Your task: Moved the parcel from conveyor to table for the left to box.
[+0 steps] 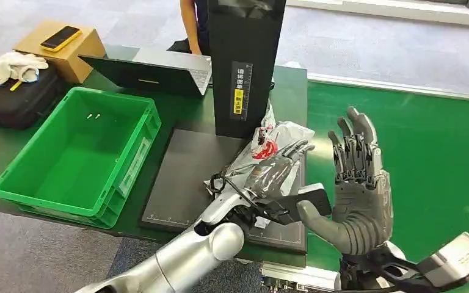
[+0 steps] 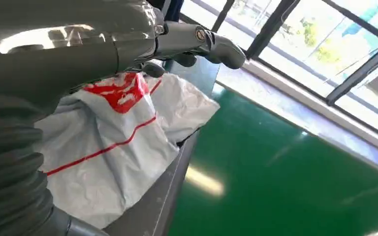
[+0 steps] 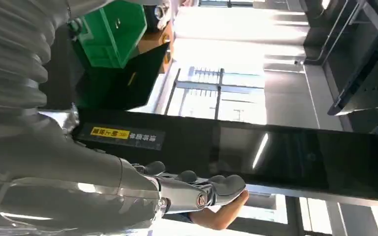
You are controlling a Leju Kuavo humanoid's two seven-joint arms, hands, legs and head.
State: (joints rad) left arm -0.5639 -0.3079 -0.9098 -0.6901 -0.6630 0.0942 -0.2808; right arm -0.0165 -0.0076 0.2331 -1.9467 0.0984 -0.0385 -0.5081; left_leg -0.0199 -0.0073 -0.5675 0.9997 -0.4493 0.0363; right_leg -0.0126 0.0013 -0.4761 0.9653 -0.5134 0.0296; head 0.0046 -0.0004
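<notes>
The parcel (image 1: 276, 135), a white plastic bag with red print, lies on the black mat (image 1: 183, 177) at the foot of a tall black upright device (image 1: 244, 61). My left hand (image 1: 275, 173) lies flat on top of the parcel with its fingers stretched out, not curled round it. The left wrist view shows the parcel (image 2: 123, 132) under my left hand (image 2: 78, 44), with the fingers reaching past it. My right hand (image 1: 357, 189) is raised beside the table's right edge, its fingers spread upward and nothing in it. My right hand (image 3: 103, 172) is also in the right wrist view, in front of the black device (image 3: 275, 157).
An empty green crate (image 1: 131, 162) stands on the table left of the mat. Behind it are a laptop (image 1: 152, 70), a cardboard box (image 1: 76, 55) with a yellow phone on it, and a black case (image 1: 12, 101) with white gloves. A person (image 1: 195, 24) stands behind the table. The green conveyor belt lies to the right.
</notes>
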